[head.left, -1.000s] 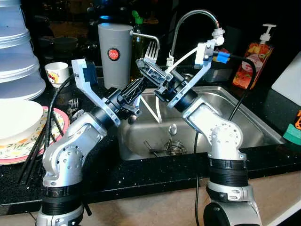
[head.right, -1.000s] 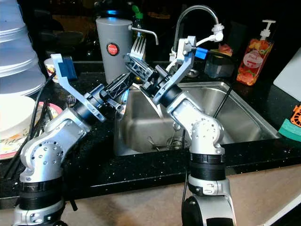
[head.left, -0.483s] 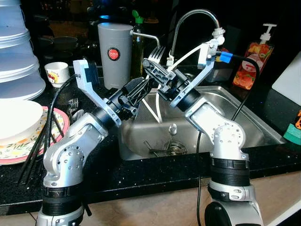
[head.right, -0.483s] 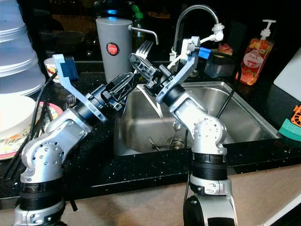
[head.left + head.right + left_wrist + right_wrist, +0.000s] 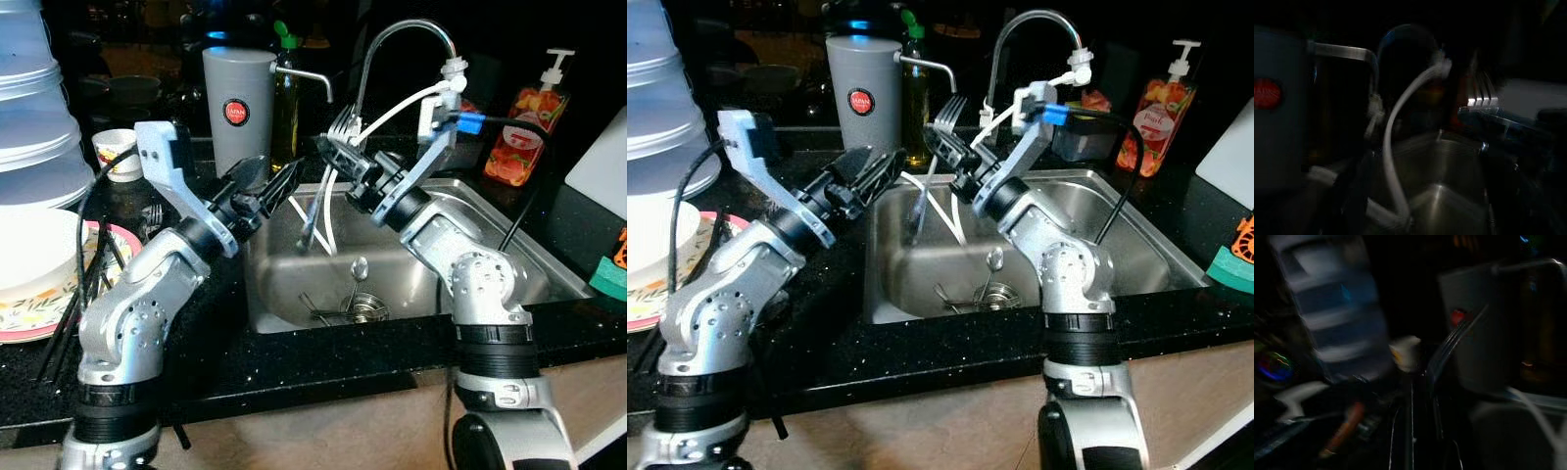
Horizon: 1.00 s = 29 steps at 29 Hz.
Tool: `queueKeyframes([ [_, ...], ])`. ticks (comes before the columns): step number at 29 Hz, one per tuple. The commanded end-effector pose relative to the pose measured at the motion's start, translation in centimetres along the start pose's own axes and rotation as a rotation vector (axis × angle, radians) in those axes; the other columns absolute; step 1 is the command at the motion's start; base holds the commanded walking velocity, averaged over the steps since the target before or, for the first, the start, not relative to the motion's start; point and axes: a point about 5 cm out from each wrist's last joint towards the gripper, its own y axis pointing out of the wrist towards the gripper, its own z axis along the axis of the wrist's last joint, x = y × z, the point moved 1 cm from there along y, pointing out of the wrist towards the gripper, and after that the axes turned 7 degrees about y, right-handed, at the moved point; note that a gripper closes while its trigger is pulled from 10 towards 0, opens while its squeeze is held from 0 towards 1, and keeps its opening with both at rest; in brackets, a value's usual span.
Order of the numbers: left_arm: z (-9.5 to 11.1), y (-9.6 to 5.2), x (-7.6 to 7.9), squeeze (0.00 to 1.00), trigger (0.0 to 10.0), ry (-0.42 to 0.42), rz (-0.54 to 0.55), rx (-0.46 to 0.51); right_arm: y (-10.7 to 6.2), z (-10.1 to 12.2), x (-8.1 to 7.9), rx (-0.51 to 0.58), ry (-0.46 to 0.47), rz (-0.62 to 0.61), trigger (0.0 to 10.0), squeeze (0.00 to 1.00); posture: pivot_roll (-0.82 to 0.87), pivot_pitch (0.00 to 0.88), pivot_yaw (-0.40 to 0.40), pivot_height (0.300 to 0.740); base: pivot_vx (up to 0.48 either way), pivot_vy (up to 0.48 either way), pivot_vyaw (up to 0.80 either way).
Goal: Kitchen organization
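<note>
A silver fork (image 5: 340, 124) stands almost upright over the sink (image 5: 490, 220), tines up and handle pointing down into the basin. My right gripper (image 5: 338, 157) is shut on the fork just below the tines. My left gripper (image 5: 269, 176) hovers at the sink's left rim, open and holding nothing, a short gap left of the fork. The left wrist view is dark and shows the fork tines (image 5: 1479, 101) ahead. In the right wrist view, the fork (image 5: 1449, 345) rises between my fingers.
A spoon (image 5: 360, 269) and more cutlery (image 5: 353, 311) lie by the drain. Behind stand a grey canister (image 5: 238, 108), the faucet (image 5: 402, 34) and a soap bottle (image 5: 529, 117). On the left sit a plate (image 5: 59, 308), a white bowl (image 5: 34, 250), black chopsticks (image 5: 83, 304) and a cup (image 5: 118, 152).
My left gripper has drawn back to the left, away from the fork, and stands open. My right gripper has shifted a little right with the fork, which still leans a little to the right.
</note>
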Motion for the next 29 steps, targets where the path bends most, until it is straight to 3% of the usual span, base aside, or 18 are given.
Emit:
queueKeyframes([
  [1, -1.8, 0.0, 0.4, 0.0, 10.0, 0.024, -0.011, -0.124, 0.0, -1.2, 0.5, -0.042, -0.066, -0.027, 0.0, 0.0, -0.02, 0.024, -0.04, 0.74, 0.0, 0.0, 0.0],
  [3, -3.3, -0.2, 1.0, 0.0, 10.0, 0.053, -0.051, -0.236, 0.0, -2.6, 1.1, -0.093, -0.141, -0.066, 0.0, 0.0, -0.02, 0.022, -0.037, 0.74, 0.0, 0.0, 0.0],
  [4, -3.3, -0.2, 1.0, 0.0, 10.0, 0.053, -0.051, -0.236, 0.0, -2.6, 1.1, -0.093, -0.141, -0.066, 0.0, 0.0, -0.02, 0.022, -0.037, 0.74, 0.0, 0.0, 0.0],
  [6, -4.9, -0.9, 2.9, 0.0, 10.0, 0.045, -0.184, -0.34, 0.4, -4.4, 1.5, -0.132, -0.173, -0.083, 0.0, 0.0, -0.02, 0.018, -0.033, 0.74, 0.0, 0.0, 0.0],
  [11, -5.6, -0.8, 3.9, 0.0, 10.0, 0.016, -0.231, -0.386, 0.8, -6.1, 2.6, -0.17, -0.182, -0.129, 0.0, 0.0, -0.02, 0.018, -0.038, 0.74, 0.0, 0.0, 0.0],
  [17, -6.0, -1.0, 3.6, 0.0, 10.0, 0.05, -0.222, -0.431, 1.1, -8.4, 3.3, -0.275, -0.26, -0.132, 0.0, 0.0, -0.01, 0.028, -0.045, 0.74, 0.0, 0.0, 0.0],
  [21, -6.0, -1.2, 3.3, 0.0, 10.0, 0.059, -0.206, -0.444, 0.2, -10.9, 4.0, -0.452, -0.289, -0.112, 0.0, 0.0, -0.01, 0.033, -0.049, 0.74, 0.0, 0.0, 0.0],
  [29, -6.2, -1.5, 3.4, 0.0, 10.0, 0.067, -0.208, -0.463, -0.1, -11.6, 4.9, -0.471, -0.247, -0.134, 0.0, 0.0, -0.02, 0.038, -0.052, 0.74, 0.0, 0.0, 0.0],
])
